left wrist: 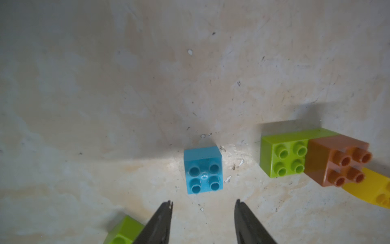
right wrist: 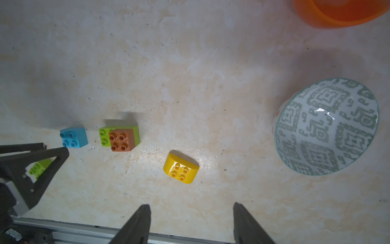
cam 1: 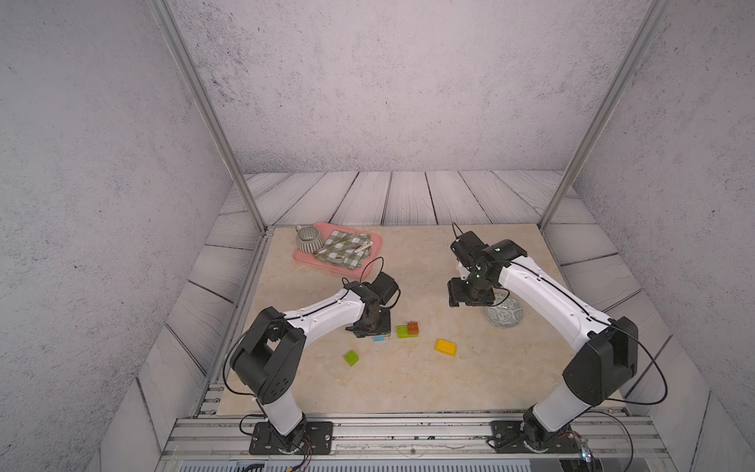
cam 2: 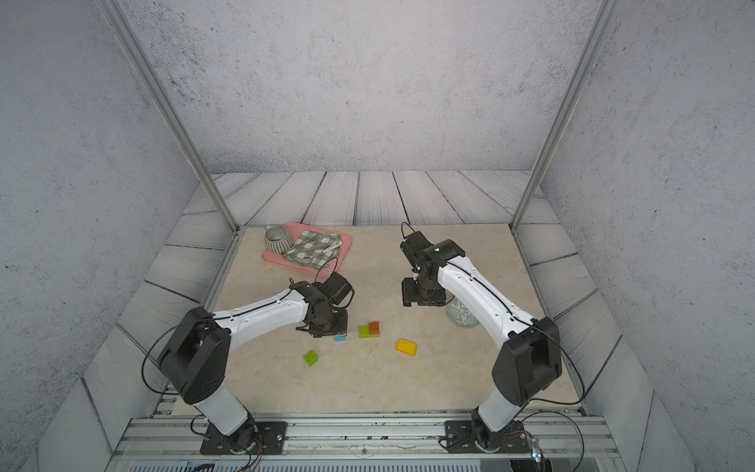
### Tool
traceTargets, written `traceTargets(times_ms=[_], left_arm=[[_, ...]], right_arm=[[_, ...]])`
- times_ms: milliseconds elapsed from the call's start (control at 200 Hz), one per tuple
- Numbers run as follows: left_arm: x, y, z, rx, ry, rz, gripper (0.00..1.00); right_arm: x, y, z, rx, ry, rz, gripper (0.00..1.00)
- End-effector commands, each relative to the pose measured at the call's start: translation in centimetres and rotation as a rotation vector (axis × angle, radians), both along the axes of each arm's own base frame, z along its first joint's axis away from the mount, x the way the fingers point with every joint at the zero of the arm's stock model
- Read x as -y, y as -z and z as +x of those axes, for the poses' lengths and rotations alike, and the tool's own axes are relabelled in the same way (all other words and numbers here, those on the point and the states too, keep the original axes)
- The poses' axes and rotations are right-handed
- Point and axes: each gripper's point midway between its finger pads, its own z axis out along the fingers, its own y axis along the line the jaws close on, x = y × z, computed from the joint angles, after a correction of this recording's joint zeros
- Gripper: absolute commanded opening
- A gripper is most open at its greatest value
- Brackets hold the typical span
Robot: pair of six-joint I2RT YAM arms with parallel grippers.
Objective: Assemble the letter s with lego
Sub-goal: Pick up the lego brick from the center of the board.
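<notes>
Five lego bricks lie in the lower middle of both top views: one blue brick point(cam 1: 378, 338), one brown brick point(cam 1: 412, 326), one yellow brick point(cam 1: 445, 347) and two lime-green. The brown brick sits pressed onto one end of the long lime-green brick point(cam 1: 401, 332); the other three lie loose on the table point(cam 1: 408, 380). The small lime-green brick point(cam 1: 351, 357) lies to the lower left.

The left gripper point(left wrist: 203, 203) is partly spread and empty, its tips just short of the blue brick. The right gripper point(right wrist: 192, 208) is spread, empty, over bare table.

One patterned bowl point(right wrist: 326, 126), one orange bowl point(right wrist: 337, 10) and one pink tray point(cam 1: 304, 261) stand farther out.
</notes>
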Motion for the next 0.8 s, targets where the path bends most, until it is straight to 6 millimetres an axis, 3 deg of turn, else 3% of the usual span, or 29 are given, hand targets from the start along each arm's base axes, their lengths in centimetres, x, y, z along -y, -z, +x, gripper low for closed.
traceTargets(times_ms=[0, 245, 525, 595, 706, 796], left_arm=[[0.4, 1.0, -0.3, -0.029, -0.026, 0.009, 0.57], [-0.2, 2.9, 0.4, -0.05, -0.033, 0.097, 0.58], [0.5, 2.7, 1.2, -0.042, -0.017, 0.101, 0.49], [0.5, 2.6, 1.0, -0.046, -0.009, 0.105, 0.44], [1.1, 2.2, 0.4, -0.056, 0.008, 0.09, 0.29], [2.2, 1.2, -0.9, -0.059, 0.032, 0.077, 0.24]], right_arm=[[0.4, 0.1, -0.3, 0.007, -0.009, 0.017, 0.66], [0.7, 0.2, -0.8, 0.007, -0.01, 0.031, 0.66], [1.2, 0.0, -1.0, 0.017, -0.011, 0.029, 0.65], [1.3, 0.0, -1.0, 0.018, -0.014, 0.028, 0.65], [1.4, 0.1, -0.9, 0.018, -0.015, 0.024, 0.65], [1.5, -0.1, -0.9, 0.025, -0.022, 0.024, 0.64]])
